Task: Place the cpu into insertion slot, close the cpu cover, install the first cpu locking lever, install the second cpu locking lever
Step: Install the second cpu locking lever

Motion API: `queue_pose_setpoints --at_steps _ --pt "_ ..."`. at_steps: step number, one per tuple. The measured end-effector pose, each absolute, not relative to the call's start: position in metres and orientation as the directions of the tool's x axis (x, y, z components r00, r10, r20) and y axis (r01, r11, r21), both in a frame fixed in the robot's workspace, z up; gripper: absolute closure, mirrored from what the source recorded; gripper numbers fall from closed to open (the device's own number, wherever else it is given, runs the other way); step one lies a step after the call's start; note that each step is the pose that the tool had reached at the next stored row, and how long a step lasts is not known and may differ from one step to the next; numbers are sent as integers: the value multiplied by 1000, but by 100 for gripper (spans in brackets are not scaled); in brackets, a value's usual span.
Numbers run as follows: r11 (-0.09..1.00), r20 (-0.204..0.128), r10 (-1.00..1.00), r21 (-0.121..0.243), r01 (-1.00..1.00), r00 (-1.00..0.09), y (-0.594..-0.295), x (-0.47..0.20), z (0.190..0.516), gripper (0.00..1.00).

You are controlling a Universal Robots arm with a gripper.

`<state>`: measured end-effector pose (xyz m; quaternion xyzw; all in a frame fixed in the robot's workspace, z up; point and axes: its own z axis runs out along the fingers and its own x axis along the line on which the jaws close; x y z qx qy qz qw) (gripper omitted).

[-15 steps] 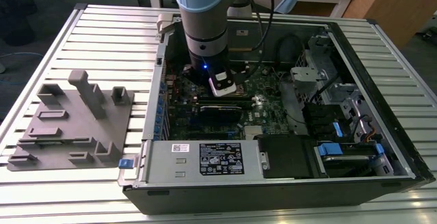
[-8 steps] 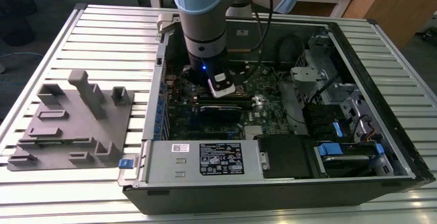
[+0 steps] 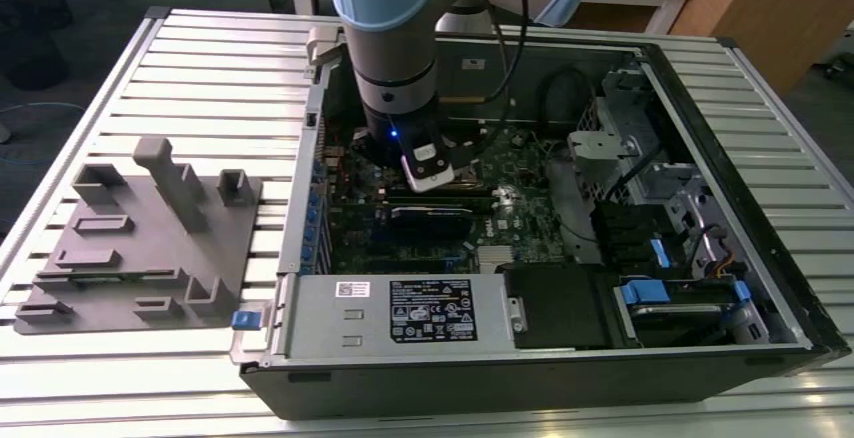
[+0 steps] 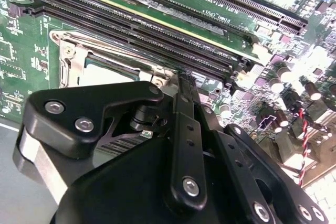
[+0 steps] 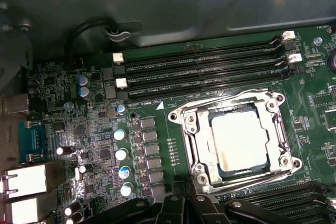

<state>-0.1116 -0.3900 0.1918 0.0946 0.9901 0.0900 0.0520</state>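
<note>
cpu (image 5: 242,141) under cpu cover (image 5: 197,137), memory slots (image 5: 205,72) beside

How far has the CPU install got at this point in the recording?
Seemingly done: the cpu sits in the insertion slot, and the cpu cover appears closed flat around it, its window showing the chip's pale top. In hand: the end effector is low over the socket's edge in the second wrist view, holding nothing visible. Left: I cannot tell whether either locking lever is latched; thin metal bars run along the cover's edges.

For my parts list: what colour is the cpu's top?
Pale silvery-grey, seen best in the first wrist view: the cpu.
</note>
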Motion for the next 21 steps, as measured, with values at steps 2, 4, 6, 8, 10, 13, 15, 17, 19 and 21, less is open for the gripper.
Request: queue_pose_setpoints --at_steps 2,4,6,8,10,13,15,17,19,21 --pt "966 -86 197 188 178 -977 -390 -112 192 89" --pt "966 -86 197 188 178 -977 -390 -112 192 89" --pt "966 -86 197 188 178 -977 -390 -112 196 89" --pt "966 -86 197 188 178 -977 -390 -112 202 89" --pt "966 -86 197 188 178 -977 -390 -112 208 89" --pt "966 -86 197 188 178 -977 -390 -112 216 89" --pt "966 -86 197 188 178 -977 -390 -111 217 89" --pt "966 -85 197 188 178 -977 -390 -108 217 89" --pt "966 -83 197 188 179 -977 -390 -100 217 89" --pt "966 -81 197 187 179 -977 -390 -92 217 89"
